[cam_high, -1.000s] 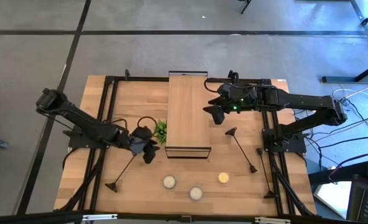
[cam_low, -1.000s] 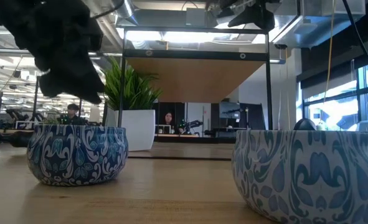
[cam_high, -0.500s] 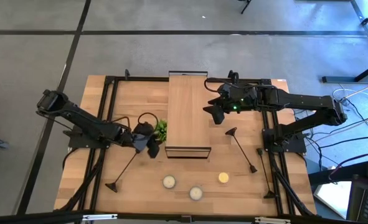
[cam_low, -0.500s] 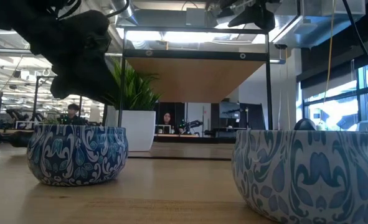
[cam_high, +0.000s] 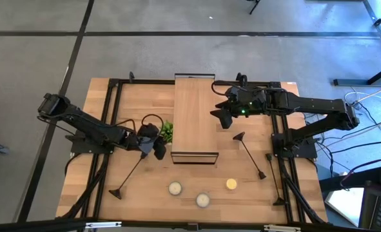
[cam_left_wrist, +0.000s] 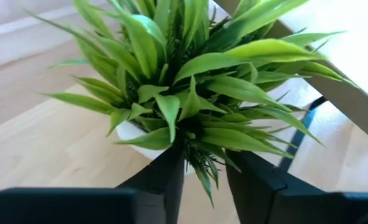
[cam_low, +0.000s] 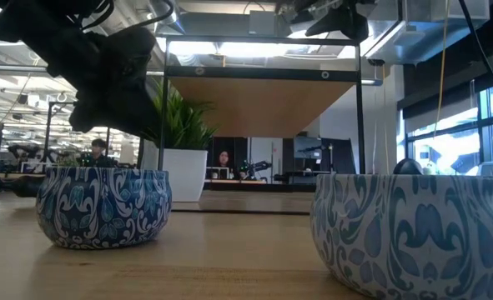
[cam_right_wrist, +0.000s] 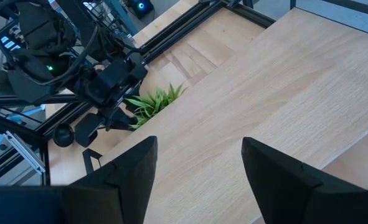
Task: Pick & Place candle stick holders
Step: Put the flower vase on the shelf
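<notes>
- On the wooden table, a raised wooden shelf on a black frame fills the middle.
- Left arm reaches in from the side, and the left gripper sits right at the little green plant, fingers parted narrowly around the lowest leaves; whether they pinch anything cannot be told.
- Right gripper hovers over the shelf's edge, fingers spread wide, holding nothing.
- One candle holder lies flat near the front left, untouched, just beyond the left gripper.
- Another candle holder lies flat to the right of the shelf.
- Three small candles sit along the front edge.
</notes>
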